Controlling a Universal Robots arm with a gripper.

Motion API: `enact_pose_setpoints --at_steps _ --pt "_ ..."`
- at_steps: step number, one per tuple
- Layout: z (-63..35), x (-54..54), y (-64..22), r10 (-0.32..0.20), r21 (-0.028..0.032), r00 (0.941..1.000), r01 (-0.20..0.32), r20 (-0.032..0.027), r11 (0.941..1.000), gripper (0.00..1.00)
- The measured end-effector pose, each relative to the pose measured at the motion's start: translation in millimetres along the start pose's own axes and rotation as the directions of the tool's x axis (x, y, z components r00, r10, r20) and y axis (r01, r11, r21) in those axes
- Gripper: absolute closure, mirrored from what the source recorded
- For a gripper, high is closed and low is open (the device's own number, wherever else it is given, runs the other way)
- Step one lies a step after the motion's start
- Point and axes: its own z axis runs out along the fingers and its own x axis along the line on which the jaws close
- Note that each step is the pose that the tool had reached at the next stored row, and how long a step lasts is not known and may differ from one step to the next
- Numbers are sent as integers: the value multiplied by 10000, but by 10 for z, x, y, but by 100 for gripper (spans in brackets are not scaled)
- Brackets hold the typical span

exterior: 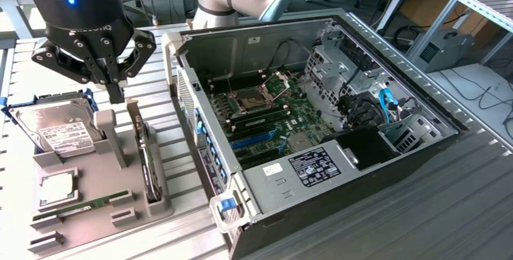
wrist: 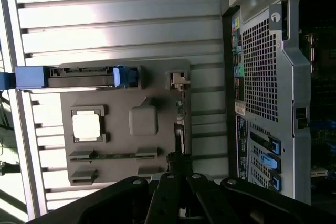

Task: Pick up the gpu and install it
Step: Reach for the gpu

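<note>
The gpu (exterior: 146, 158) is a thin black card standing on edge in a slot along the side of the grey holder tray (exterior: 92, 173) nearest the computer. In the wrist view the gpu (wrist: 179, 124) appears as a narrow dark strip. My gripper (exterior: 118, 93) hangs over the tray's far end, just above and a little to the exterior view's left of the card's far end. Its fingers are shut together with nothing between them. In the wrist view my gripper (wrist: 177, 160) is lined up with the card's edge.
The tray also holds a silver hard drive (exterior: 56, 129) in a blue caddy, a square processor (exterior: 57, 189) and a green memory stick (exterior: 88, 205). The open computer case (exterior: 385, 170) lies on the exterior view's right, with blue slots (exterior: 254, 139) on its motherboard. Everything rests on a slatted metal table (exterior: 449, 224).
</note>
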Motion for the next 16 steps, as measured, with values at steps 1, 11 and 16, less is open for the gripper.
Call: enact_pose_setpoints --at_steps 1,11,16 --pt "0 0 0 0 4 10000 0 0 10000 89" --pt "6 0 -6 -2 60 10000 2 4 10000 89" --pt "10 -1 -9 -3 89 10000 3 7 10000 89"
